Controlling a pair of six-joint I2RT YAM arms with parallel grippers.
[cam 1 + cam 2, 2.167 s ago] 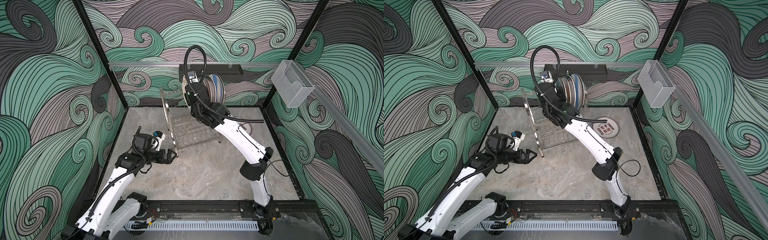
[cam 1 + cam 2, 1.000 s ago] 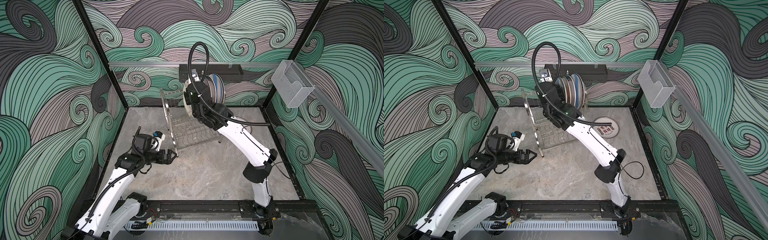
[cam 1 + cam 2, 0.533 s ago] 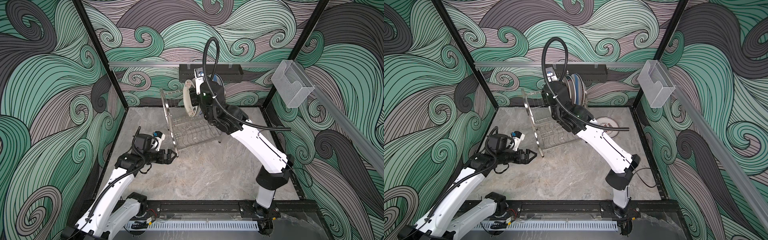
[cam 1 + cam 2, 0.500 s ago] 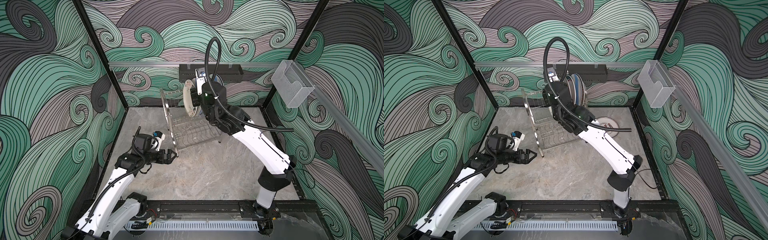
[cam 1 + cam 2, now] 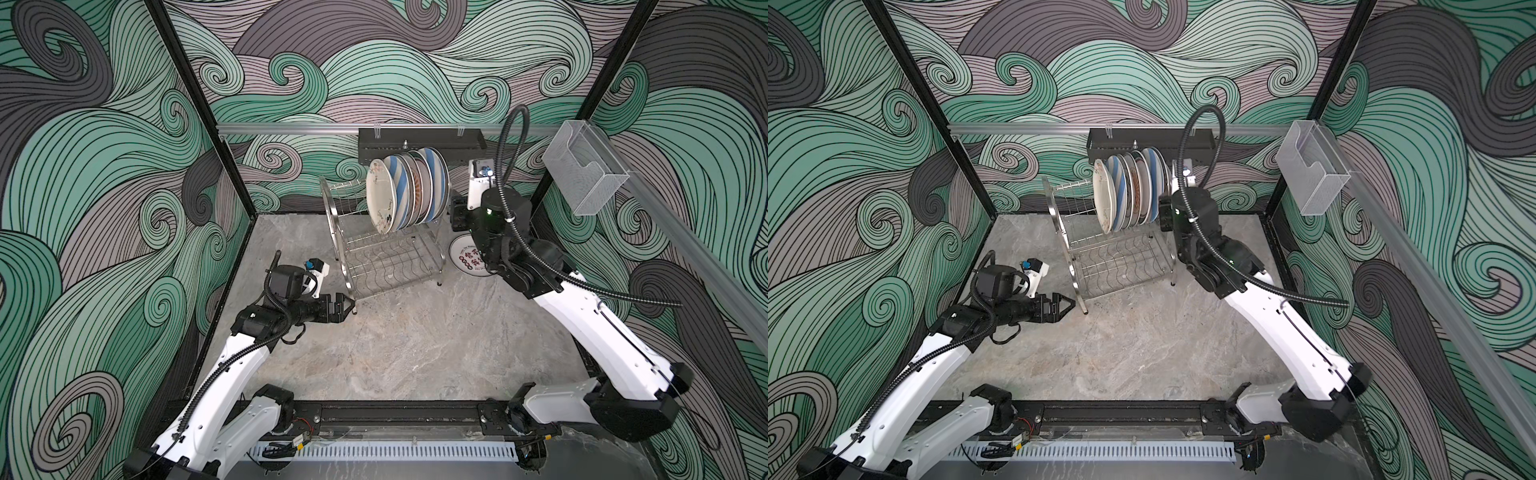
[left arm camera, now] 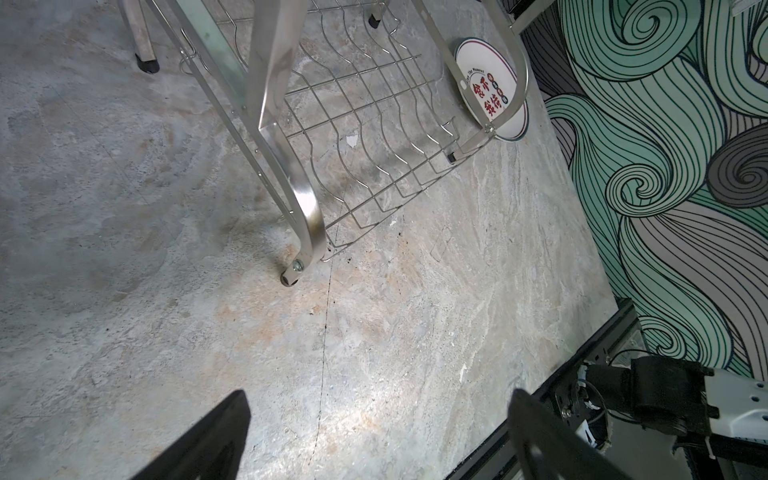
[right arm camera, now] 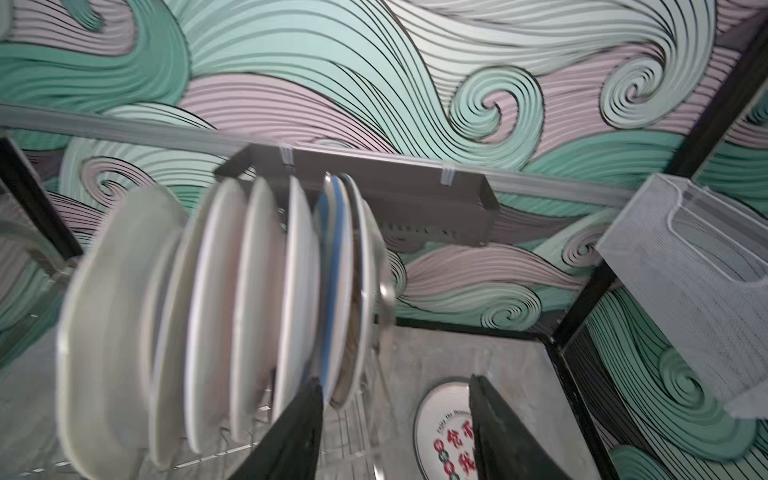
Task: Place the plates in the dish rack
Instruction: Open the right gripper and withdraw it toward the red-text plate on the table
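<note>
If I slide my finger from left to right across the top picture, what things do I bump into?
left gripper → row of standing plates → flat plate with red characters → clear box

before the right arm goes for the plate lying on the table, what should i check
1. Right claw empty: ok, jaws apart, nothing between them.
2. Right claw clear of the racked round plates: cannot tell, the wrist view is blurred and it sits close to their edges.
3. Racked plates on edge in the two-tier shiny steel wire rack: ok.
4. White round plate with red and black characters unobstructed: ok, flat on the grey stone-look table beside the rack.
5. Free slots: ok, bare wires beside the cream plate.
6. Left claw off the rack: ok, open, short of the front leg.
</note>
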